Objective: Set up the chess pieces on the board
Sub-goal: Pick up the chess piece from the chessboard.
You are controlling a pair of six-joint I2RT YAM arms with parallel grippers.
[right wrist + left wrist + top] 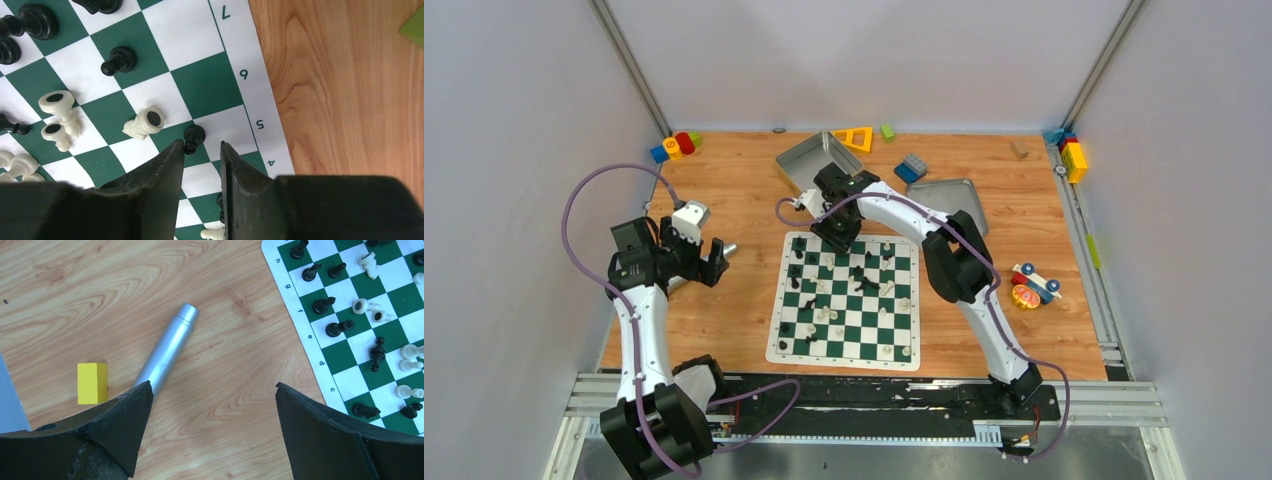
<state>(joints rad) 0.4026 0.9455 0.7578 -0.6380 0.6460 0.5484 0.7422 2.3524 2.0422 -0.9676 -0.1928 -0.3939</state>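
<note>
The green and white board (776, 340) lies at the table's middle, with black and cream chess pieces (856, 275) scattered on it, several toppled. My right gripper (836, 236) hovers over the board's far edge. In the right wrist view its jaws (201, 143) stand slightly apart and empty, with a black pawn (193, 135) just ahead of the left fingertip. Toppled cream pieces (145, 122) lie close by. My left gripper (716, 262) is wide open over bare wood (214, 385), left of the board's edge (300, 315).
A silver tube (167, 347) and a yellow block (92, 383) lie by the left gripper. Two grey metal trays (809, 160) (949, 200) sit behind the board. Toy blocks (676, 145) (1072, 155) lie at the back corners, and a toy car (1034, 285) at the right.
</note>
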